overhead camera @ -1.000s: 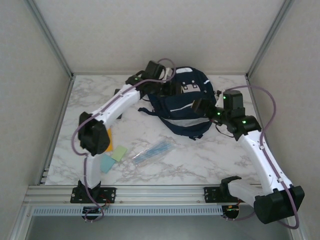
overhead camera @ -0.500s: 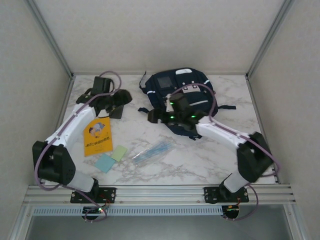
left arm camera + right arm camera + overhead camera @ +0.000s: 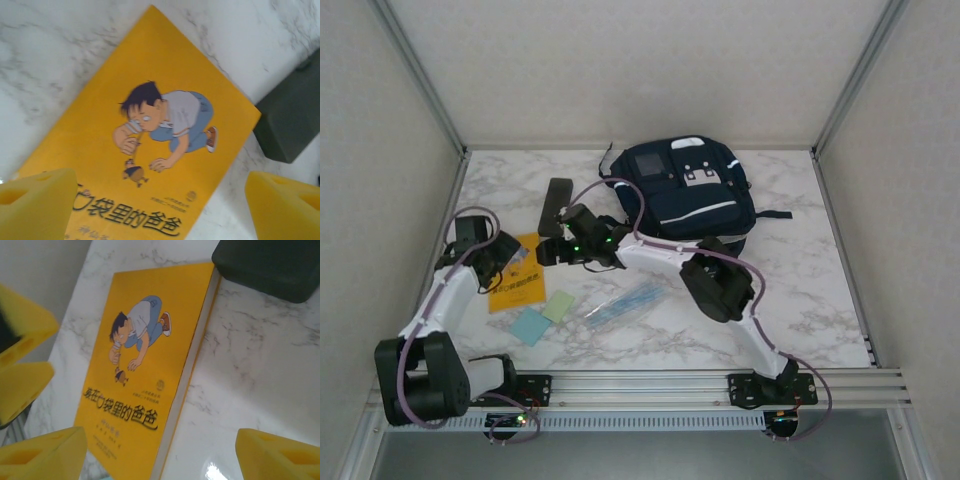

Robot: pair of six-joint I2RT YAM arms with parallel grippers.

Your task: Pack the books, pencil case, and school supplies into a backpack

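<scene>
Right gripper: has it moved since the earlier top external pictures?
Yes. The right gripper has swung left, away from the backpack, and now hovers by the orange-yellow booklet.

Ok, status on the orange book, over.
Both open: left gripper and right gripper, over the orange-yellow booklet. Booklet flat on table, ungripped. Dark pencil case close by its corner.

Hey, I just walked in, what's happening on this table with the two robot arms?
Both arms reach over the orange-yellow booklet, which lies flat on the marble table. The left end effector and the right end effector are both open and hold nothing. The navy backpack sits at the back. A dark case, a pale blue pad and a pale green pad lie unpacked.
</scene>
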